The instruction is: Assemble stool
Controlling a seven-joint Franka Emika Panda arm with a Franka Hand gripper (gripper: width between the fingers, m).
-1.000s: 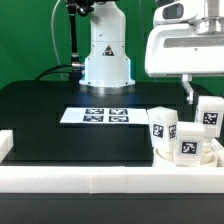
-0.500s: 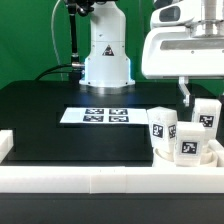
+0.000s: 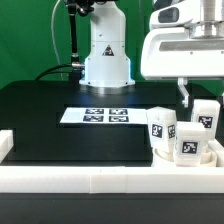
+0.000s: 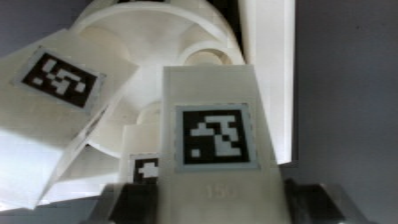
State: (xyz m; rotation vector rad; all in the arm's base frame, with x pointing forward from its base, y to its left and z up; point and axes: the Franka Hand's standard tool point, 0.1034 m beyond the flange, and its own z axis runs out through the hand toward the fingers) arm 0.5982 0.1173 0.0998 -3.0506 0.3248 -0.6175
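So you're looking at the stool parts all bunching up at the near corner on the exterior view's right of the table [image 3: 40,130], tucked against the rails [image 3: 100,182]. The seat [image 3: 167,154] is lying flat there, and going by that same view, the left leg [image 3: 163,127], near leg [image 3: 190,146] and far leg [image 3: 208,113] are standing upright on it or right by it, tags facing the camera. The gripper [image 4: 214,205] is hanging over that corner, with its one visible finger [image 3: 183,92] sitting just left of the far leg's top. In the wrist view that leg is filling the gap between the fingers, one jaw either side, but you can't tell if they're actually pinching it or just bracketing it. The marker board [image 3: 103,115] is lying flat mid-table, well apart from the pile, just in front of the arm's base [image 3: 105,60].
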